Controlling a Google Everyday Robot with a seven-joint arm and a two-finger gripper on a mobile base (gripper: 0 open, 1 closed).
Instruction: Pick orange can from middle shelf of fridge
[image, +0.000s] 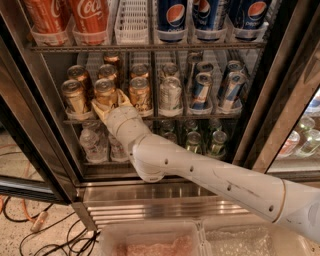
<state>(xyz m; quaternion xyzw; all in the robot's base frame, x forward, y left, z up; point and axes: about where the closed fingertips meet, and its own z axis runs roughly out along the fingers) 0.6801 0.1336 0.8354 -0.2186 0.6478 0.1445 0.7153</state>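
Observation:
The fridge (30, 125) stands open in the camera view. Its middle shelf (200, 117) holds small orange cans on the left, a silver-white can (170, 95) and slim blue cans (202, 90) on the right. My gripper (107, 103) reaches into the shelf's left part. Its fingers (98, 108) sit on both sides of the front orange can (105, 92) in the second lane and close on its lower half. The can stands upright on the shelf. More orange cans stand at its left (74, 96) and right (139, 94).
Tall Coca-Cola (90, 20) and Pepsi cans (175, 17) fill the rack above. Water bottles (92, 142) fill the rack below, under my white arm (200, 172). The dark door frame (280, 100) stands at right. Cables (30, 230) lie on the floor at left.

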